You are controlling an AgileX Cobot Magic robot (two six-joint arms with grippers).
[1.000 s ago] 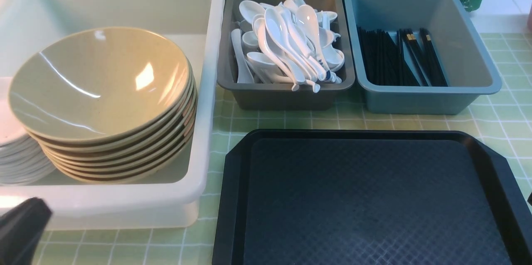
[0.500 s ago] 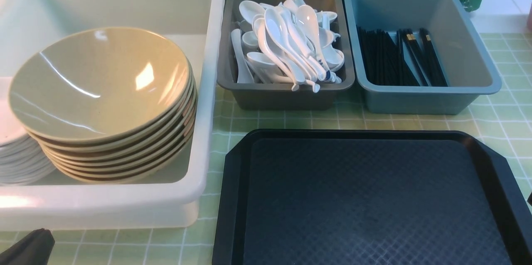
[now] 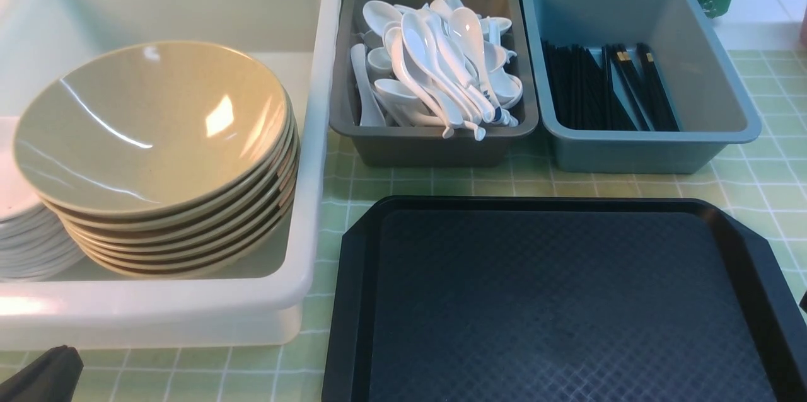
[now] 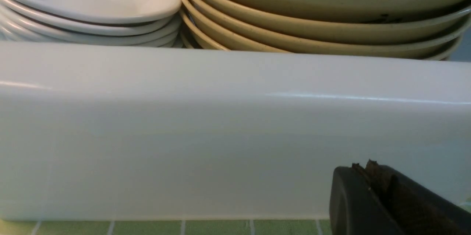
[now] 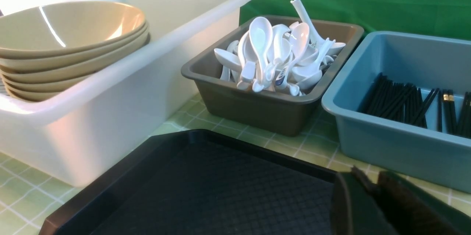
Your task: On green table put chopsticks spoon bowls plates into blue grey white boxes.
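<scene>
Front view: the tabletop [image 3: 756,188] carries three boxes in a row. The white box [image 3: 302,137], on the left, holds a stack of bowls [image 3: 157,137] with a stack of plates [image 3: 25,232] touching it on its left side. The grey box [image 3: 435,143], in the middle, holds a heap of white spoons; the spoon with blue writing [image 3: 488,99] lies on top, toward the near wall. The blue box [image 3: 649,150], on the right, holds the chopsticks [image 3: 605,87] lying flat on its floor. A black tray [image 3: 555,301] sits on the tabletop, just in front of the grey and blue boxes. The left end effector [image 3: 44,377] shows at the lower left corner, in front of the white box; its state cannot be told here. Left wrist view: the left end effector [image 4: 371,172] sits close to the outer wall of the white box [image 4: 220,132], fingers pressed together, gripping nothing. Bowls [image 4: 312,25] and plates [image 4: 92,6] rise above the rim. Right wrist view: the right end effector [image 5: 371,183] hangs over the edge of the black tray [image 5: 206,190], near the blue box [image 5: 386,146], fingers slightly apart and empty.
</scene>
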